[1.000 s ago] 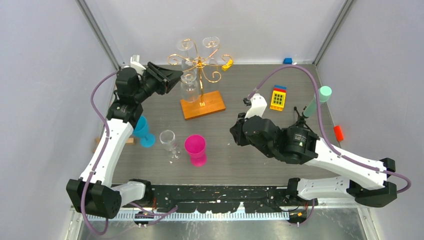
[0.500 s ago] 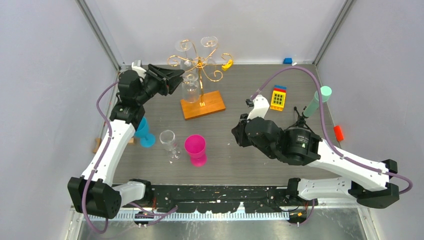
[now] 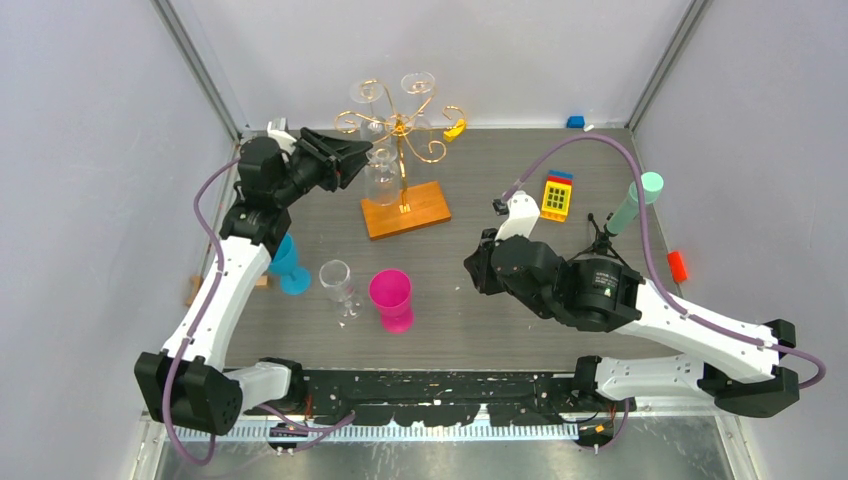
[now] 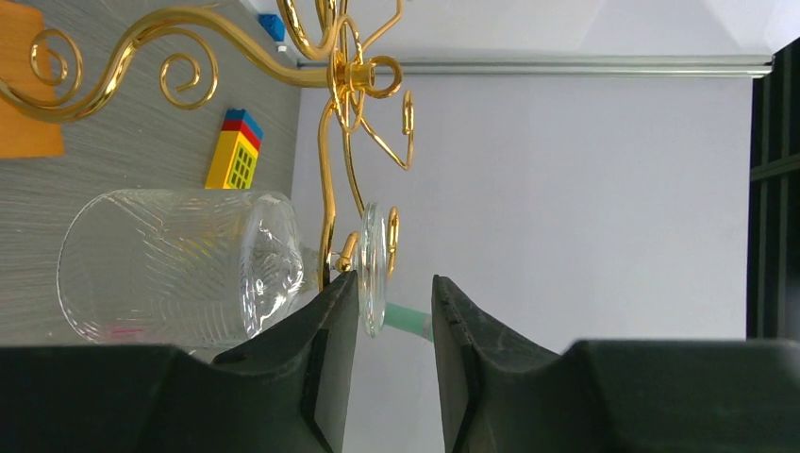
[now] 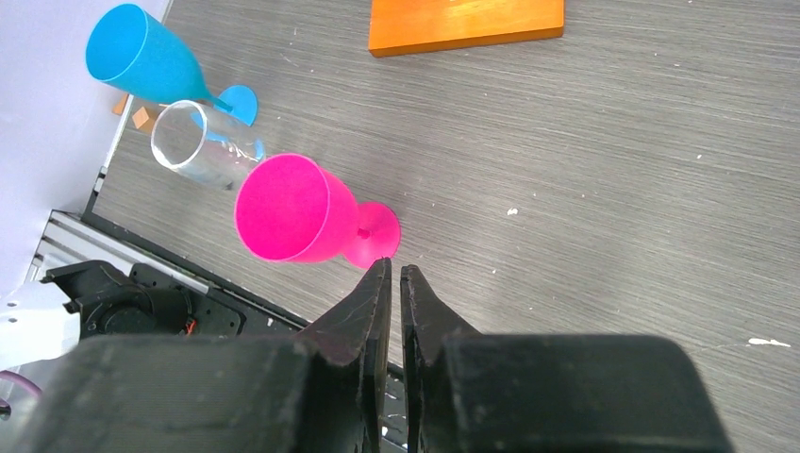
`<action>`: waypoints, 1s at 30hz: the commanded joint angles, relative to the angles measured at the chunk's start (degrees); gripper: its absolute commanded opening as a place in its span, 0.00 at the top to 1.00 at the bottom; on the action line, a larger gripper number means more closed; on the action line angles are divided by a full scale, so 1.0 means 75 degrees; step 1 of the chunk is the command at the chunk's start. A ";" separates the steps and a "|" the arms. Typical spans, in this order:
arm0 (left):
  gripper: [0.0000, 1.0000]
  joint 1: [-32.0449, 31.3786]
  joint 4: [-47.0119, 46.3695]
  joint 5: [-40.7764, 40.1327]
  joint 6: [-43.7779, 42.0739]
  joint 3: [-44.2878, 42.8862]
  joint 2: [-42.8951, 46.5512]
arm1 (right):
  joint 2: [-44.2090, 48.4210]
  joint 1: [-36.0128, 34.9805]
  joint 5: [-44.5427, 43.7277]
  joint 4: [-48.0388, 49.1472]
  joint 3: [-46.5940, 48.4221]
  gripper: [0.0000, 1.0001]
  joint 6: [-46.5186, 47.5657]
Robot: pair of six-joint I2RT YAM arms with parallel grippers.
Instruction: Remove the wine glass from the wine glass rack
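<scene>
Wine glass (image 4: pixel 175 269) on the rack (image 4: pixel 351 74), foot between fingertips of left tool (image 4: pixel 394 300)

Left gripper (image 3: pixel 367 152) has barely moved, still in among the scroll arms of the wine glass rack (image 3: pixel 405 209). Fingertips still sit at the upper end of the hanging wine glass (image 3: pixel 382 180). Left forearm and the purple cable (image 3: pixel 203 205) loop are about where they were. Glass bowl may have shifted slightly toward the post; hard to read from above. Right arm (image 3: pixel 590 292) has edged slightly right
</scene>
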State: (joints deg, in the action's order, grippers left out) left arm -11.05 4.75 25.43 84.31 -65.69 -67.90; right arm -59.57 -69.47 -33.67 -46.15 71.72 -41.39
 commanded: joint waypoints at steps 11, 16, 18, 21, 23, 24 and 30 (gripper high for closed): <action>0.78 -0.0272 0.0396 0.0232 -0.1005 -0.0480 -0.0302 | 0.0045 -0.0005 -0.0302 0.0383 -0.0004 0.87 -0.0190; 0.89 -0.0273 0.0397 0.0093 -0.1064 -0.0492 -0.0275 | 0.0055 -0.0006 -0.0318 0.0385 -0.0012 0.86 -0.0202; 0.98 -0.0273 0.0370 0.0063 -0.1059 -0.0479 -0.0265 | 0.0065 -0.0006 -0.0332 0.0379 -0.0012 0.86 -0.0201; 1.00 -0.0273 -0.0019 0.0087 -0.0894 -0.0326 -0.0197 | 0.0076 -0.0005 -0.0370 0.0384 -0.0031 0.87 -0.0206; 1.00 -0.0273 -0.0181 0.0123 -0.0811 -0.0290 -0.0118 | 0.0089 0.0001 -0.0382 0.0384 -0.0034 0.87 -0.0206; 1.00 -0.0273 -0.0188 0.0125 -0.0793 -0.0306 -0.0085 | 0.0094 0.0003 -0.0390 0.0387 -0.0027 0.87 -0.0203; 1.00 -0.0266 -0.0257 0.0236 -0.0508 -0.0362 0.0179 | 0.0125 0.0000 -0.0426 0.0386 -0.0024 0.87 -0.0208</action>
State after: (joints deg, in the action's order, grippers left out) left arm -12.69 7.16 26.02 78.78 -67.57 -69.60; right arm -59.59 -69.47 -34.24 -45.84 71.44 -41.85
